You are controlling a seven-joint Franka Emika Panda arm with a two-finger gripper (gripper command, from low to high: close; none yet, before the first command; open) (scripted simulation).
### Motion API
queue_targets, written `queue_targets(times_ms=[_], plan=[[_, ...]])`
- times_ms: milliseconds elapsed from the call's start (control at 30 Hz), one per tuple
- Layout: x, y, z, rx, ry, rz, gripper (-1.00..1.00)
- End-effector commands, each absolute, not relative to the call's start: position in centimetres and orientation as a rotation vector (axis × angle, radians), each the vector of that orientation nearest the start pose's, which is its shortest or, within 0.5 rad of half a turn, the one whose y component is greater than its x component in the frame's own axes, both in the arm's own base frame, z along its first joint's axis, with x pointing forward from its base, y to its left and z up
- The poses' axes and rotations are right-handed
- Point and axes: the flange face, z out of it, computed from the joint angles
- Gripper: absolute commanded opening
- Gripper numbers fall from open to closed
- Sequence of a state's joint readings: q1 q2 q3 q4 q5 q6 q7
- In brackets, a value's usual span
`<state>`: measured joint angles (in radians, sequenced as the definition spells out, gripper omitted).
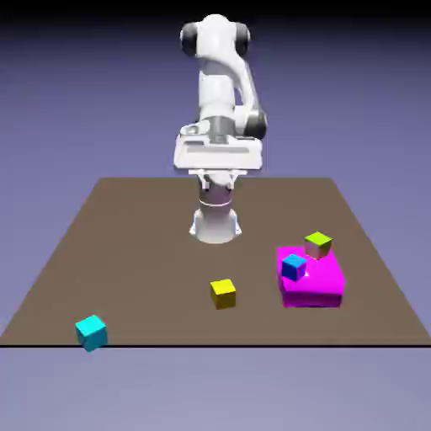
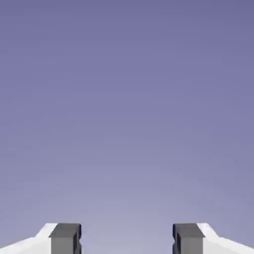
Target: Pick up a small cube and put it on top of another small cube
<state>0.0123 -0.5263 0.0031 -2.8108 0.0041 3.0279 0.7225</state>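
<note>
The two-finger pincer (image 1: 217,182) of the white jointed robot arm (image 1: 217,88) is released, its grey tips spread apart with nothing between them, high over the robot's own base and well apart from every cube. The small plain yellow cube (image 1: 223,294) sits on the brown rectangular bench (image 1: 151,244), inward from the middle of the edge nearest the camera. The small cyan cube (image 1: 92,333), presumably the one to be stacked on, is right at that same edge, toward its corner on the exterior view's left.

That perch is the likeliest trouble: a nudge while the yellow cube is being lowered could tip the cyan one off the bench. Both cubes look turned relative to the bench's edges, so a pincer that comes down without matching the yellow one's faces may catch its corners, and the cube could twist or slip out. Setting it down off-centre, or letting go too high, could let it slide from the cyan top.

The hand view shows only blue-violet backdrop (image 2: 127,124), so an approach begun without first turning toward the cube could miss it. A wide swing might also clip the glossy magenta block (image 1: 313,293), and the blue cube (image 1: 294,268) and lime-topped tan cube (image 1: 317,245) on it could be knocked.
</note>
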Motion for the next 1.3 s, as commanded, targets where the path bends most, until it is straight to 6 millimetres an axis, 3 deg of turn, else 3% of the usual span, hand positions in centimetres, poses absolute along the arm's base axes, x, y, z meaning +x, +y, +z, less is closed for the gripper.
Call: queue_targets(times_ms=[0,233,467,533,800,833,867,1100,1167,1267], plan=[[39.7,0.7,42.4,-2.578,0.935,-0.934,0.00],[40.2,1.3,31.3,-2.836,0.863,-0.551,0.00],[37.7,1.9,20.6,-3.012,0.750,-0.109,0.00],[37.4,1.9,19.9,-3.020,0.741,-0.079,0.00],[37.7,2.0,12.9,-3.020,0.742,-0.078,0.00],[37.7,2.0,12.9,-3.020,0.742,-0.078,-1.00],[37.7,2.0,12.9,-3.020,0.742,-0.078,-1.00],[37.5,1.9,19.4,-3.020,0.741,-0.079,-1.00],[37.4,1.9,19.9,-3.020,0.741,-0.079,-1.00],[41.0,-1.2,20.5,-2.961,0.935,-0.073,-1.00]])
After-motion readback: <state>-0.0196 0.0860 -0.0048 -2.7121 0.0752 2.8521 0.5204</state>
